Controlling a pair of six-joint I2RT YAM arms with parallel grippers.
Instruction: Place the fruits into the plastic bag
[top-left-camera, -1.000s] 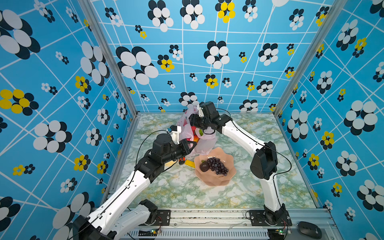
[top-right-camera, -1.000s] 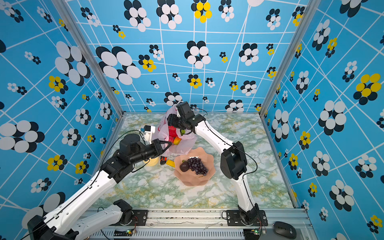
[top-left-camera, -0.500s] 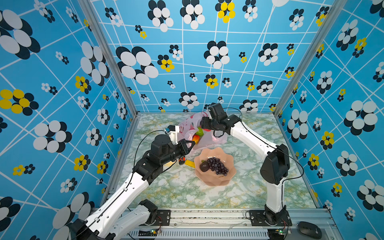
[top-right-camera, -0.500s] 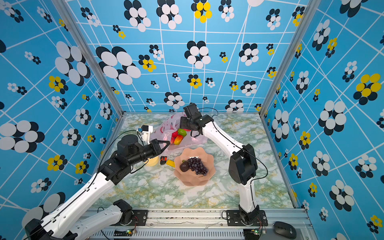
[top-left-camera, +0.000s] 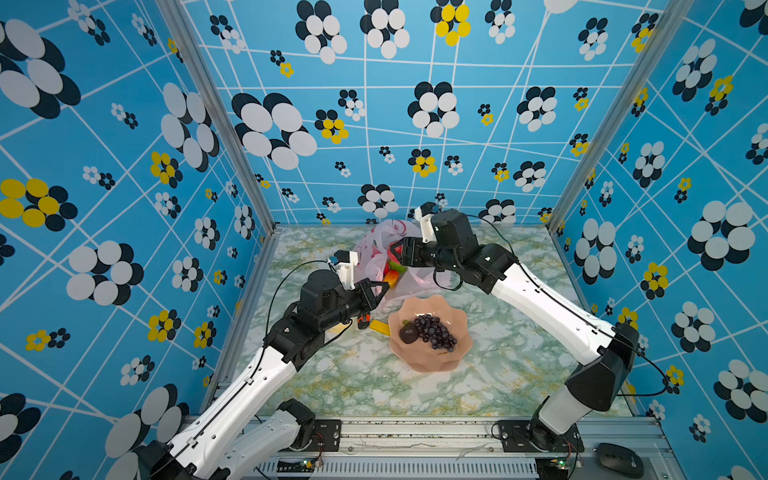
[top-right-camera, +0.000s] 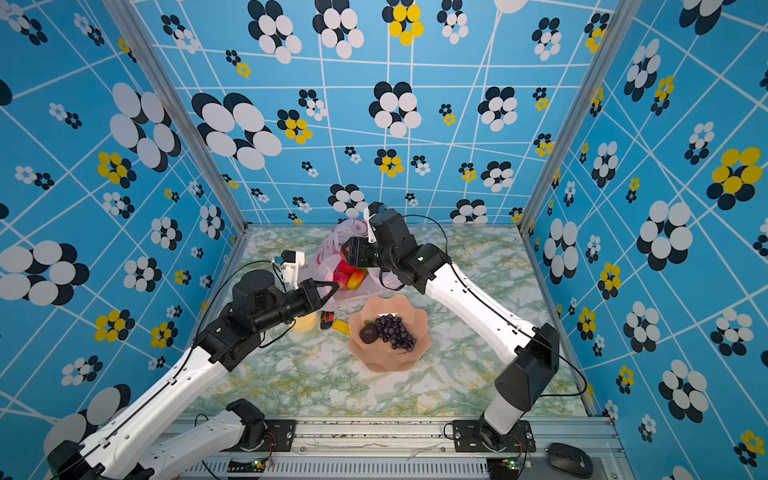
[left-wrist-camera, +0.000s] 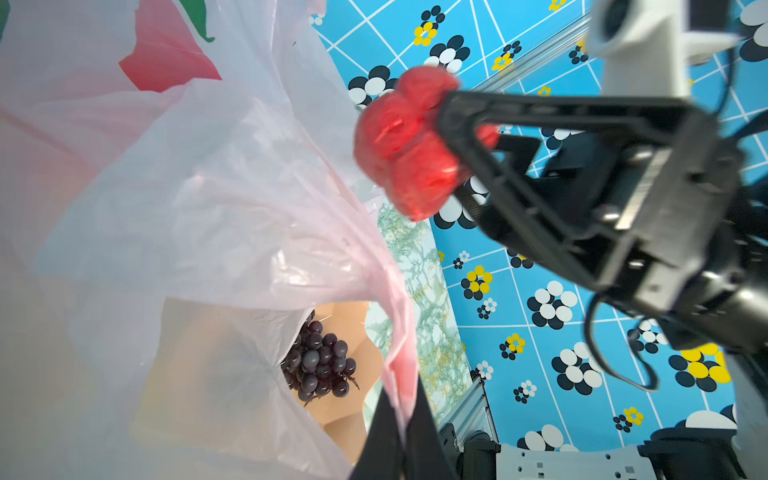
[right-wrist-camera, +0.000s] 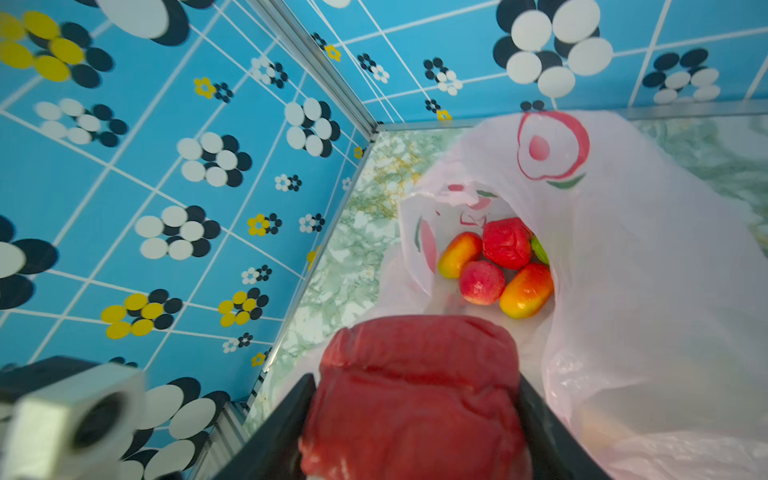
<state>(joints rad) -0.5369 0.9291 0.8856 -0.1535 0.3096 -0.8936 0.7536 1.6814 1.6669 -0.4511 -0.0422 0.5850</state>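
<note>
The plastic bag (top-left-camera: 376, 249) (top-right-camera: 328, 253) lies at the back of the table with its mouth held open. My left gripper (top-left-camera: 384, 286) (top-right-camera: 334, 286) (left-wrist-camera: 399, 432) is shut on the bag's pink edge. Inside the bag lie a red apple (right-wrist-camera: 482, 282), two yellow-orange mangoes (right-wrist-camera: 525, 291), another red fruit (right-wrist-camera: 507, 243) and a sliver of a green one (right-wrist-camera: 540, 251). My right gripper (top-left-camera: 397, 251) (top-right-camera: 347, 253) (right-wrist-camera: 415, 386) is shut on a red pepper-like fruit (right-wrist-camera: 415, 365) (left-wrist-camera: 407, 141) just above the bag's mouth. Purple grapes (top-left-camera: 436, 330) and a dark round fruit (top-left-camera: 408, 333) sit in the bowl.
The salmon-pink scalloped bowl (top-left-camera: 432, 361) (top-right-camera: 386, 361) stands just in front of the bag. A pale yellow disc (top-right-camera: 303, 324), a small orange-and-black item (top-left-camera: 363, 322) and a flat yellow piece (top-left-camera: 380, 327) lie by my left wrist. A mouse (top-left-camera: 619, 459) rests on the front rail.
My right arm has swung its elbow out to the right and raised its gripper, still holding the red piece at the bag's mouth. The bag has sunk lower and spread. The left gripper has kept its grip.
</note>
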